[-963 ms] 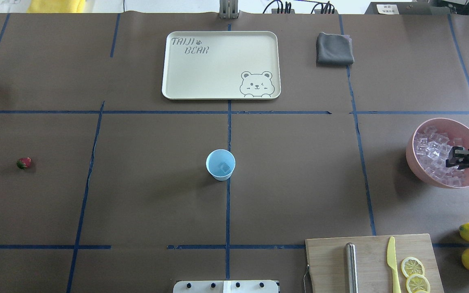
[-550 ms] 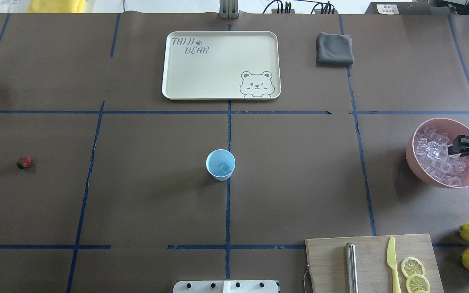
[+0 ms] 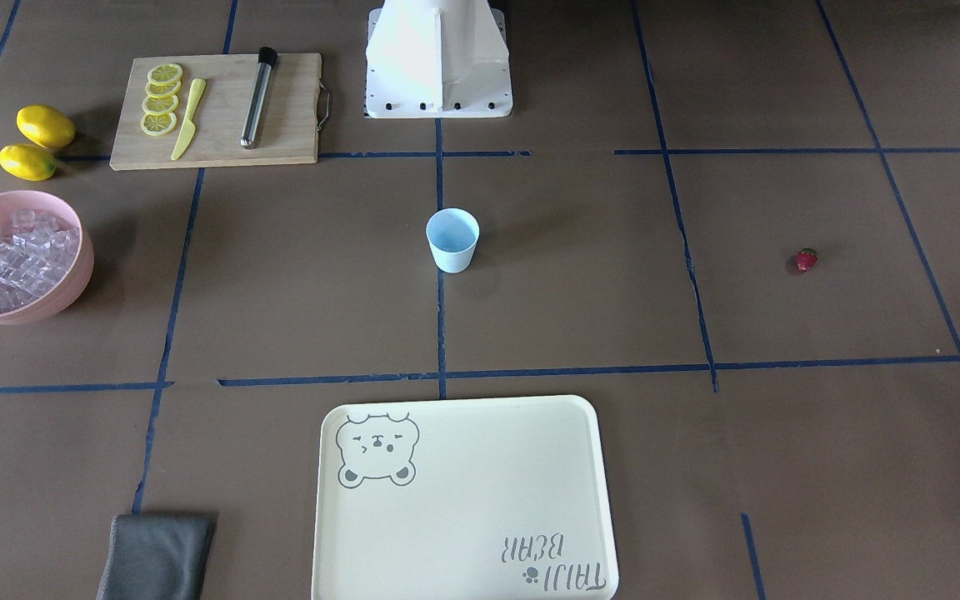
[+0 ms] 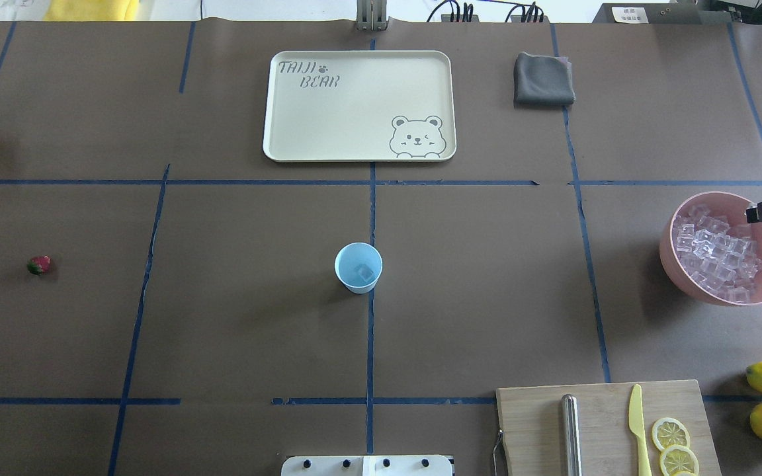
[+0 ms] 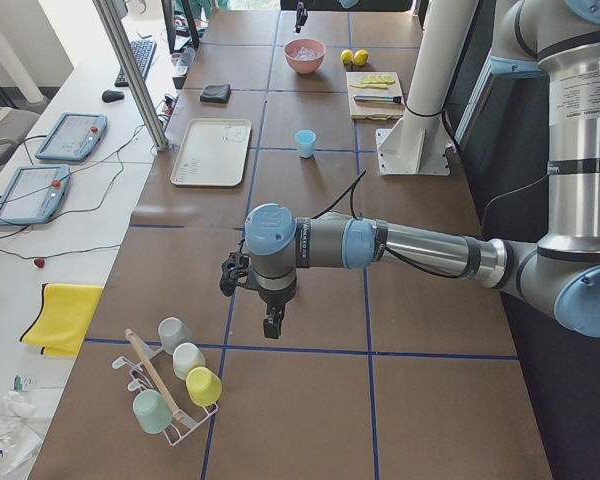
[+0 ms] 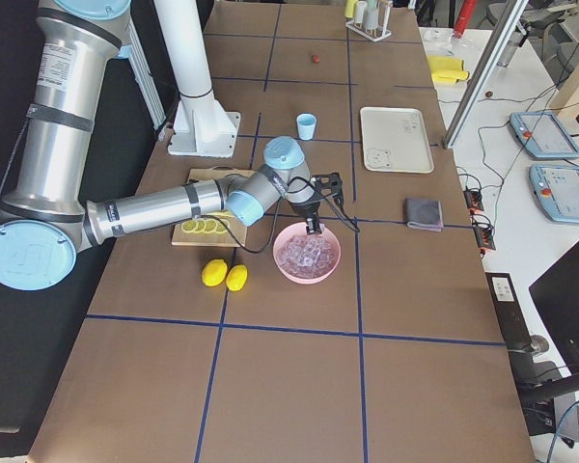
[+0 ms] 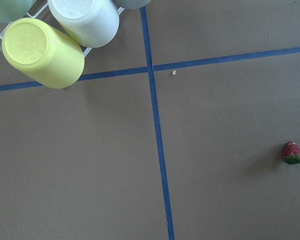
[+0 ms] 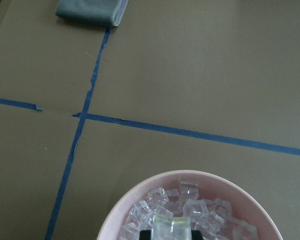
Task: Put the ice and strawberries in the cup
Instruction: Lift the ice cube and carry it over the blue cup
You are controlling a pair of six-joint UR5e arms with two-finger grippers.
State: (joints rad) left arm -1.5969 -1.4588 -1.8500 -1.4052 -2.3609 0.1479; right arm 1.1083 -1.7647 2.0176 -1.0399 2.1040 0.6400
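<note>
Since a second ago the right end effector (image 4: 753, 214) has lifted out of the ice (image 4: 715, 254) heap and drifted toward the far rim of the pink bowl (image 4: 667, 258). My wrist view shows it pinched on one clear cube (image 8: 169, 226) (glassy, hard, light, and I expect slick). Gripping across two flat faces suits it; squeezing corners could squirt it out. The cup (image 4: 358, 267) stands mid-counter (image 4: 487, 297), some ice already inside. The strawberry (image 4: 38, 265) lies well apart on the left; it looks soft, so I would take it gently around the body. I cannot tell how wide the left end effector (image 5: 271, 326) is set.
</note>
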